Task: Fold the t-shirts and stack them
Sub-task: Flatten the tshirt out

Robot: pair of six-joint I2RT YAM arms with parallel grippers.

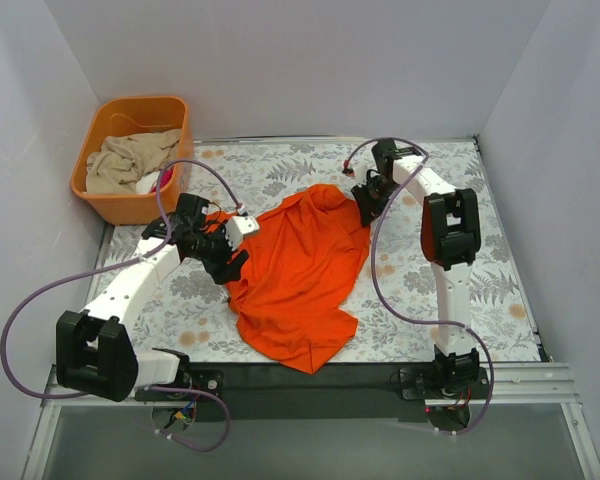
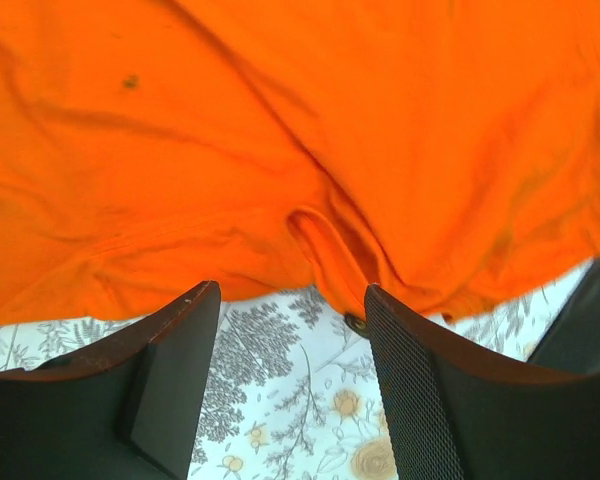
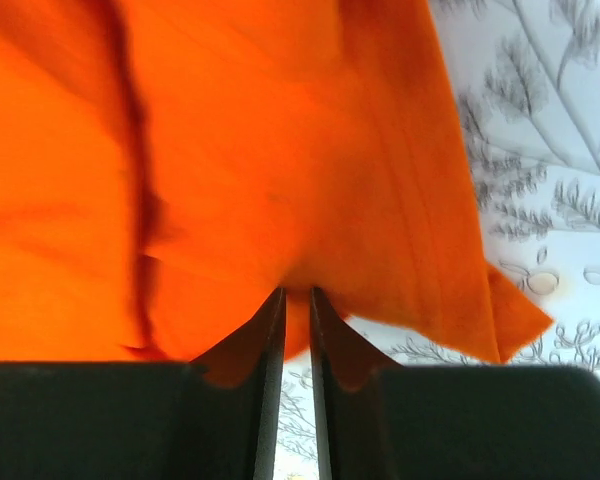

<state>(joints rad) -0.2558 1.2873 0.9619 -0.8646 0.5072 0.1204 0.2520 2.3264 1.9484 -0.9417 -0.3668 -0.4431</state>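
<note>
A bright orange-red t-shirt (image 1: 300, 270) lies crumpled across the middle of the floral tablecloth (image 1: 430, 290). My left gripper (image 1: 230, 258) sits at the shirt's left edge. In the left wrist view this gripper (image 2: 291, 292) is open, with only tablecloth between its fingers (image 2: 410, 370) and the shirt's hem (image 2: 330, 250) just past the tips. My right gripper (image 1: 365, 203) is at the shirt's far right corner. Seen from the right wrist, this gripper (image 3: 297, 293) is shut on a pinch of the orange t-shirt (image 3: 280, 180), which is lifted off the cloth there.
An orange plastic tub (image 1: 110, 205) stands at the back left, on the tablecloth, holding beige clothes (image 1: 130, 160). White walls close in the table on three sides. Purple cables loop from both arms.
</note>
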